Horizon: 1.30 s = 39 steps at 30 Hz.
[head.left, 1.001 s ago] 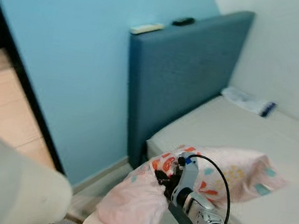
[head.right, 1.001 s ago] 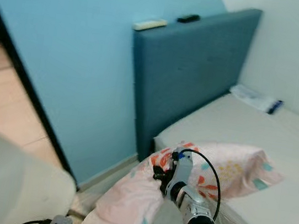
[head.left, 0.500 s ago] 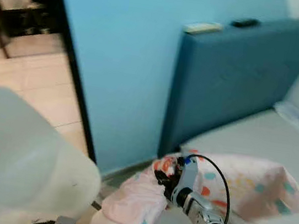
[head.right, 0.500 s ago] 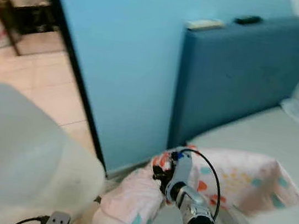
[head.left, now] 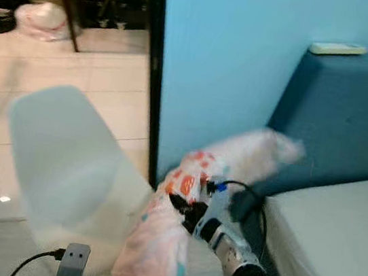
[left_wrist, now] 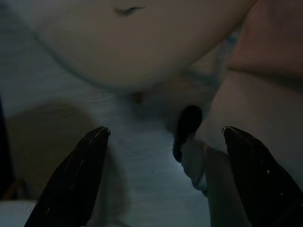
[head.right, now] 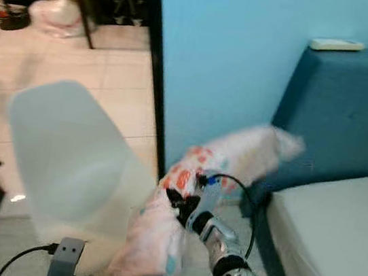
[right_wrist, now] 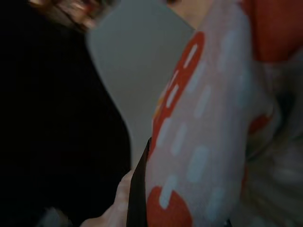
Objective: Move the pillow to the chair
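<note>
left eye view: your right gripper (head.left: 183, 213) pinches the pink pillow (head.left: 182, 199), which hangs in the air between the white chair (head.left: 65, 155) and the blue headboard (head.left: 337, 118), its far end blurred. a remote (head.left: 338, 48) lies on the headboard.

left wrist view: your left gripper (left_wrist: 165, 137) has its fingers (left_wrist: 75, 175) spread wide with nothing between them, dim floor below.

right wrist view: you see a finger (right_wrist: 138, 189) pressed against the pillow's spotted cloth (right_wrist: 203, 142), the chair's pale edge (right_wrist: 132, 61) beyond.
</note>
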Available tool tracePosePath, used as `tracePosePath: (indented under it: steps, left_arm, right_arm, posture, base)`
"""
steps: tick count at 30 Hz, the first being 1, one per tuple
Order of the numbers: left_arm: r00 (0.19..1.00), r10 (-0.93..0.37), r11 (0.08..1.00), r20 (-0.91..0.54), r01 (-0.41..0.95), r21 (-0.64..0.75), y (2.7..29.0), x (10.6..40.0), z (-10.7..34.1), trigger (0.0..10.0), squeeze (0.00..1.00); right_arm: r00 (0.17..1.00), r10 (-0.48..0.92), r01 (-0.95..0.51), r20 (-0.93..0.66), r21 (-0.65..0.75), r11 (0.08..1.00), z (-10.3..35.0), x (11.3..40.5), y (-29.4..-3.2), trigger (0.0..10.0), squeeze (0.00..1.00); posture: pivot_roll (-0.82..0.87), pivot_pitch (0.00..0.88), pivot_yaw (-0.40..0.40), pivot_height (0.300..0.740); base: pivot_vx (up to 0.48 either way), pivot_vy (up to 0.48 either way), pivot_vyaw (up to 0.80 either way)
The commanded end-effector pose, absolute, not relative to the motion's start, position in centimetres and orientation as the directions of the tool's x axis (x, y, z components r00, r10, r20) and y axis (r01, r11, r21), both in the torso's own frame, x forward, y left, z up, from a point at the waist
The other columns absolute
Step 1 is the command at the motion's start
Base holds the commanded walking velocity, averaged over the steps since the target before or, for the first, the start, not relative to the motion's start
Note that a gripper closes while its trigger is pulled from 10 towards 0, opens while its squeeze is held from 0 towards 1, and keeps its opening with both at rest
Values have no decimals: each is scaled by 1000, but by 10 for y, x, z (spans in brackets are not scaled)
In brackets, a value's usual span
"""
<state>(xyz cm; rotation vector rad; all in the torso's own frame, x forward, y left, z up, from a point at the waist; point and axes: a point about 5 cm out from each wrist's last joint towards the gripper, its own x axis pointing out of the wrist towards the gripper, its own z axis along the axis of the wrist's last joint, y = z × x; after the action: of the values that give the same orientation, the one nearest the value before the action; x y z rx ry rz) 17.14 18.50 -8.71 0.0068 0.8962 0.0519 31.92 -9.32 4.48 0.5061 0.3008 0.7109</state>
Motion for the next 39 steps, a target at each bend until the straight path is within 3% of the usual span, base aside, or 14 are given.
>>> tracePosePath:
  steps: [1,14,24,39]
  left_arm:
    - [634,67,997,-770,-70,29,188,174,-86,10000,0]
    - [719,132,990,-683,-131,53,196,201,-69,10000,0]
    - [720,134,990,-681,-132,55,195,198,-70,10000,0]
    - [715,106,994,-691,-85,64,188,197,-72,10000,0]
  right_arm:
    - [718,695,-608,36,518,602,69,333,-91,10000,0]
    - [693,703,-672,156,492,554,97,345,-80,10000,0]
    - [651,753,-708,93,431,559,90,338,-60,10000,0]
    - [691,721,-673,57,413,613,91,343,-69,10000,0]
  posture:
    - [-82,43,-20,740]
    - [-60,79,-24,740]
    - [-54,82,-20,740]
    - [-62,65,-26,740]
  base:
    - [0,0,788]
    - [0,0,783]
    - [0,0,733]
    - [0,0,518]
